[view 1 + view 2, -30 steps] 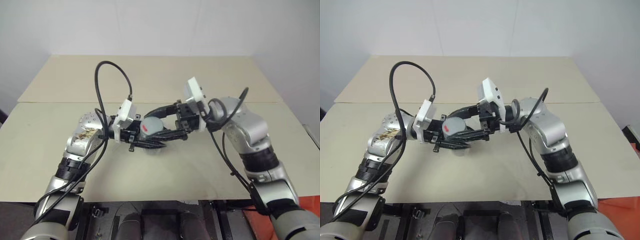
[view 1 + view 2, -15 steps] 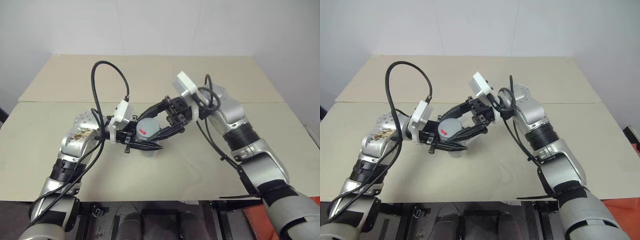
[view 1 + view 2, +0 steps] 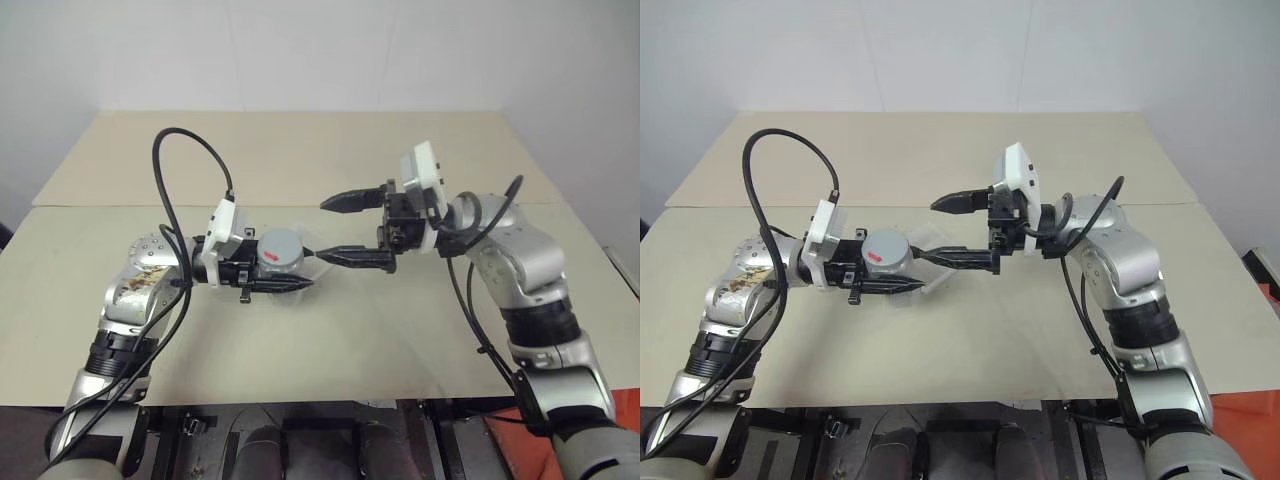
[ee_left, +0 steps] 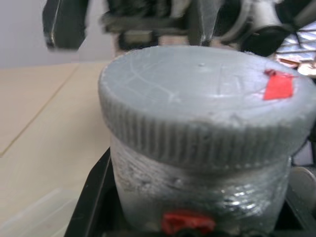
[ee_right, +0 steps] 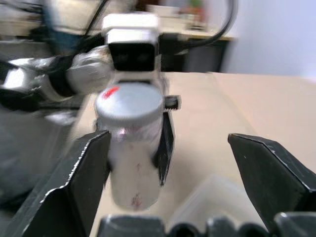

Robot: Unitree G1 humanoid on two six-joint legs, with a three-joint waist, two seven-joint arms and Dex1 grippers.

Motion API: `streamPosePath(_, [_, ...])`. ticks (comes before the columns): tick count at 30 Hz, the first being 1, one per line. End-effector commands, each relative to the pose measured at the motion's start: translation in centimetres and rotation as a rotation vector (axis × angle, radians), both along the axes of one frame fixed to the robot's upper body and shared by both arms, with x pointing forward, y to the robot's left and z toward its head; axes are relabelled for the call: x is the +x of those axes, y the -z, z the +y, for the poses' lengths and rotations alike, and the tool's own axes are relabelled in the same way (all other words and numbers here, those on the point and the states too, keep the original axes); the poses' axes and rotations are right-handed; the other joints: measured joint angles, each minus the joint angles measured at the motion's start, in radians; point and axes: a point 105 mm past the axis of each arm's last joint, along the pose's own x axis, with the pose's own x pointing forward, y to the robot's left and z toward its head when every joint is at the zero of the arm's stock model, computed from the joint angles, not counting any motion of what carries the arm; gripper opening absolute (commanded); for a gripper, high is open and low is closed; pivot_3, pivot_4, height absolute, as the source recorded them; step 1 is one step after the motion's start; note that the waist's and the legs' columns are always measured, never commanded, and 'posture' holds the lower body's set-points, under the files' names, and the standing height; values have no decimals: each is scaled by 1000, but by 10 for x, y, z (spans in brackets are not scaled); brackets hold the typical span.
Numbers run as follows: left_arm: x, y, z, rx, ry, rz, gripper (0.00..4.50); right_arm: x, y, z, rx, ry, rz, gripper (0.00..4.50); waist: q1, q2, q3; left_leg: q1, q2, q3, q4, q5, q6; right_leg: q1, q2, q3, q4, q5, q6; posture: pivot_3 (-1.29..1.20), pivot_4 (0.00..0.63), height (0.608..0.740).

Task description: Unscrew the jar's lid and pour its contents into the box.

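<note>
We are clamping the jar (image 3: 281, 256) in our left gripper (image 3: 290, 284), lid (image 4: 207, 94) exposed to our wide-open, empty right gripper (image 3: 338, 228), above the box (image 3: 930, 262).

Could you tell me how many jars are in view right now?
1. The jar, its lid still on, is held by the left gripper above the table, facing the open right gripper.

- The lid (image 4: 207, 94) looked like matt grey plastic, scuffed on top, with a ribbed rim.
- The jar (image 4: 202, 197) was clear, its wall cloudy and glinting.
- The box (image 3: 930, 240) was thin, clear, glossy plastic.
- The table (image 3: 400, 340) was smooth, matt and beige.
</note>
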Motion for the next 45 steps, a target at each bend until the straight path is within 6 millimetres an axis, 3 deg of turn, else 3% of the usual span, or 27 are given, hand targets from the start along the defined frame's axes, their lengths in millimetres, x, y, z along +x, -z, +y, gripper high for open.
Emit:
streamPosePath(1, [3,-14,-3,-40,-2,-44,1964,-16,-16,7,35,65,-42,4442,1,0,0,-1,0,0,0,0,0,0,0,0,0,0,0,0,150,740])
streamPosePath(9, [5,-17,-10,-50,28,-35,1964,-24,-15,29,31,135,-55,4442,2,0,0,0,-1,0,0,0,0,1,0,0,-1,0,0,0,150,740])
streamPosePath(29, [0,-13,-13,-27,77,-16,1964,3,-6,46,9,218,-19,4442,1,0,0,-1,0,0,0,0,0,0,0,0,-1,0,0,0,150,740])
streamPosePath(37, [-2,-12,-6,-16,71,-14,1964,13,-7,22,16,262,-19,4442,2,0,0,-1,0,0,0,0,0,0,0,0,-1,0,0,0,150,740])
streamPosePath(45, [-5,-11,-1,2,64,-12,1964,9,-8,-7,71,270,11,4442,2,0,0,-1,0,0,0,0,0,0,0,0,-2,0,0,0,150,740])
